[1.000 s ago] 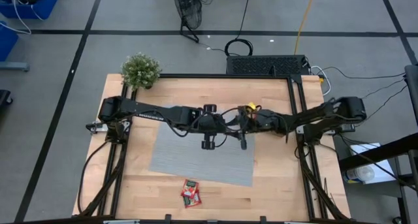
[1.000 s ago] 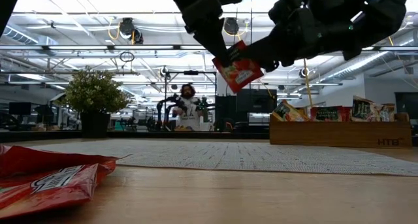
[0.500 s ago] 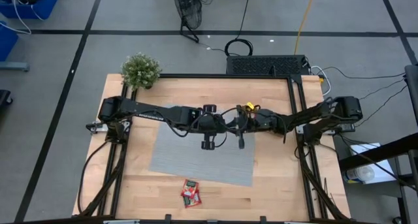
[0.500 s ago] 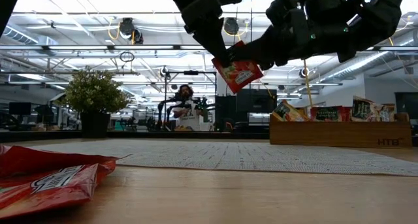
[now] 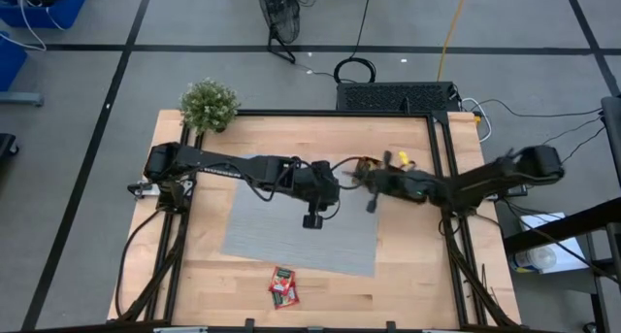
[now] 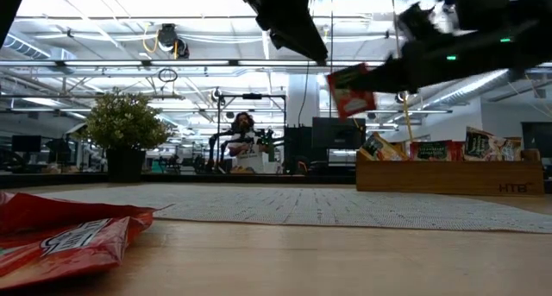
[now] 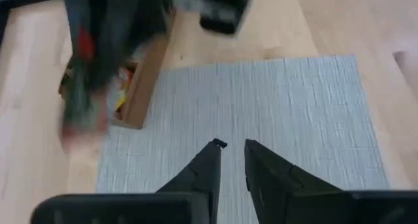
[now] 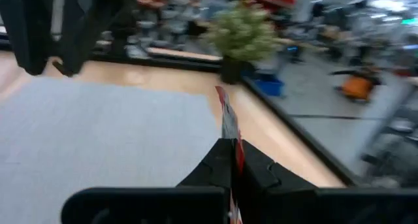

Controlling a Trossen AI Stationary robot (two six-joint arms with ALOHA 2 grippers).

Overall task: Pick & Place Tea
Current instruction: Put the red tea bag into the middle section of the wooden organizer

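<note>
A red tea sachet [image 6: 349, 91] hangs in the air above the grey mat [image 5: 301, 226], and my right gripper [image 8: 230, 144] is shut on it. In the right wrist view the sachet [image 8: 225, 116] shows edge-on. My left gripper [image 7: 233, 145] stands just beside it toward the table's left, over the mat, with a small gap between its fingers and nothing in it. Two more red sachets [image 5: 283, 286] lie flat on the wood near the front edge. Beyond the mat's far right corner stands a wooden tray [image 6: 448, 173] with sachets standing upright in it. My right gripper pinches the red sachet by one edge [image 8: 228, 136] between its two fingers. The fingers [image 6: 386, 73] reach in about level from the table's right. The sachet stands nearly upright, sticks out past the fingertips, and is lifted clear of the mat.
A potted plant [image 5: 209, 105] stands at the table's far left corner. The black frame rails [image 5: 441, 178] run along both sides of the table. A person [image 6: 248, 141] sits in the room far behind the table.
My right gripper has taken hold of the red sachet and carried it toward the table's right edge. My left gripper has let go of it and tipped upward. The sachet, tilted before, now stands more upright, still clear of the mat.
</note>
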